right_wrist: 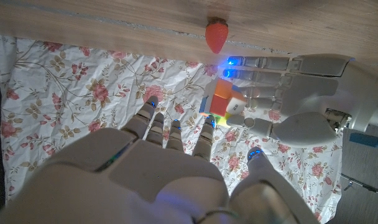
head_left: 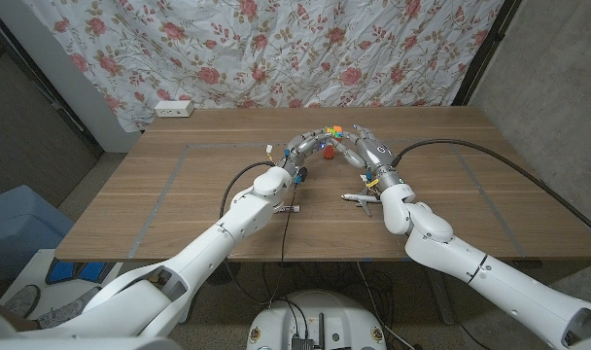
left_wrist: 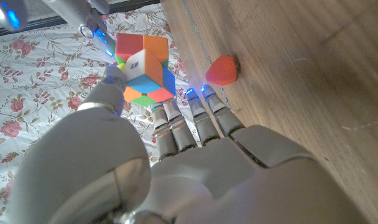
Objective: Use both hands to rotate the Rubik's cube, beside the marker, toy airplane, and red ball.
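**Cube held aloft between both hands, far middle of worktop**

Rubik's cube [head_left: 331,130] is off the wooden worktop [head_left: 179,194], up in the air above the middle of its far part, between the two hands. Top layer looks twisted out of line with the lower one in the left wrist view.

Left hand [head_left: 302,148]: holds the cube, thumb on one side, fingers [left_wrist: 176,127] stretched straight along the other.

Right hand [head_left: 365,149]: fingers [right_wrist: 158,124] stretched toward the cube with small gaps between them; tips at or just short of it. Contact: cannot tell.

Red toy strawberry [head_left: 328,152] lies on the worktop below the cube, between the two hands. Toy airplane [head_left: 359,200] lies nearer the front edge, just beside the right wrist. Floral cloth [head_left: 305,49] hangs behind the far edge.
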`<action>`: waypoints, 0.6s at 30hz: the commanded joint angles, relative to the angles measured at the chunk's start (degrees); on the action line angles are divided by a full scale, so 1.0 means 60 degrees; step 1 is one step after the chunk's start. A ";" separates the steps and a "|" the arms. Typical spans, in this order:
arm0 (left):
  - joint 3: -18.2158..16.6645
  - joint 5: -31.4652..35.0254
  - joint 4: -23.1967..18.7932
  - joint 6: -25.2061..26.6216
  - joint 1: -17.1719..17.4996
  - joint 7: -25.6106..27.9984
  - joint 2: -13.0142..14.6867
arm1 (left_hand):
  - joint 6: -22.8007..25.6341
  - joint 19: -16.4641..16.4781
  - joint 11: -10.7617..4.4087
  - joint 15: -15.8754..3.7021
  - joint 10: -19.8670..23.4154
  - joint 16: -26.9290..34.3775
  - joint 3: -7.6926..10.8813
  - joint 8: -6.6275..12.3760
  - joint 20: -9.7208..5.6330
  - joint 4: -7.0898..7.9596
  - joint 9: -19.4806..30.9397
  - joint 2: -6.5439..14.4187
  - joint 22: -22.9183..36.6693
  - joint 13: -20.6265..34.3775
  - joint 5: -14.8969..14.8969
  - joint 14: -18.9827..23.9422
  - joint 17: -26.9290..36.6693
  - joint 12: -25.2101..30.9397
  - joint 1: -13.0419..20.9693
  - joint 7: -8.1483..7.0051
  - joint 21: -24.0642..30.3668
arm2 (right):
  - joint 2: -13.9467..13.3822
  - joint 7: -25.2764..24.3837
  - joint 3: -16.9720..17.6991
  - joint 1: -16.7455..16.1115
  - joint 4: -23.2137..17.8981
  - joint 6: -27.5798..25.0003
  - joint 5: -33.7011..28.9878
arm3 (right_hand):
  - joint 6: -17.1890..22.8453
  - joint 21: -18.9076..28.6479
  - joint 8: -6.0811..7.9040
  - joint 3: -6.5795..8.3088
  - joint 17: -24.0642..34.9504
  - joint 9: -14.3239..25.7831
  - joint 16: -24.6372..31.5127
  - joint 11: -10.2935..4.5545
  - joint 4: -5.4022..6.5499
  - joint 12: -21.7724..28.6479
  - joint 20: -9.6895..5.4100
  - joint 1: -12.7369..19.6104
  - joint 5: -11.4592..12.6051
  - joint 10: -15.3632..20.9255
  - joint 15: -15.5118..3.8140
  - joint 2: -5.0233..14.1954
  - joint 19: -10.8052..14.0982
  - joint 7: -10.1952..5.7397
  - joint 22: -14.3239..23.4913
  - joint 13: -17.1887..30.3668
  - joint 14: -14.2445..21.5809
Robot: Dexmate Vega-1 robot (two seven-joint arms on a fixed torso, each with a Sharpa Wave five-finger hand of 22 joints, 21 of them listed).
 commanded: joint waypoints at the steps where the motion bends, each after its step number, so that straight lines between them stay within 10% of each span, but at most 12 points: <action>1: -0.0039 -0.0237 0.0118 -0.0029 -0.0002 -0.0046 -0.0138 | 0.0120 -0.0030 -0.0138 -0.0418 0.0151 -0.0011 -0.0047 0.0040 0.0011 0.0021 0.0018 -0.0001 0.0033 0.0025 0.0005 -0.0053 0.0034 0.0050 0.0011 0.0136 -0.0018 | -0.0101 0.0108 -0.0084 -0.0037 -0.0077 -0.0024 -0.0028 | 0.0062 0.0004 0.0037 -0.0008 0.0054 0.0033 0.0036 -0.0031 0.0068 0.0055 -0.0007 -0.0088 0.0025 -0.0007 -0.0022 0.0129 0.0000 0.0000 0.0022 0.0020 -0.0035; 18: -0.0088 -0.0573 0.0035 0.0019 0.0105 -0.0107 -0.0231 | 0.0177 -0.0169 -0.0139 -0.0414 0.0235 -0.0016 -0.0057 0.0052 0.0053 0.0021 0.0019 0.0020 0.0026 0.0026 0.0007 -0.0063 0.0030 0.0064 0.0020 0.0155 -0.0102 | -0.0179 0.0196 -0.0143 -0.0179 -0.0259 -0.0084 -0.0153 | 0.0125 0.0011 0.0051 -0.0006 0.0058 0.0034 0.0041 -0.0070 0.0101 0.0060 -0.0011 -0.0077 0.0036 -0.0017 -0.0034 0.0136 0.0010 -0.0001 0.0022 0.0020 -0.0037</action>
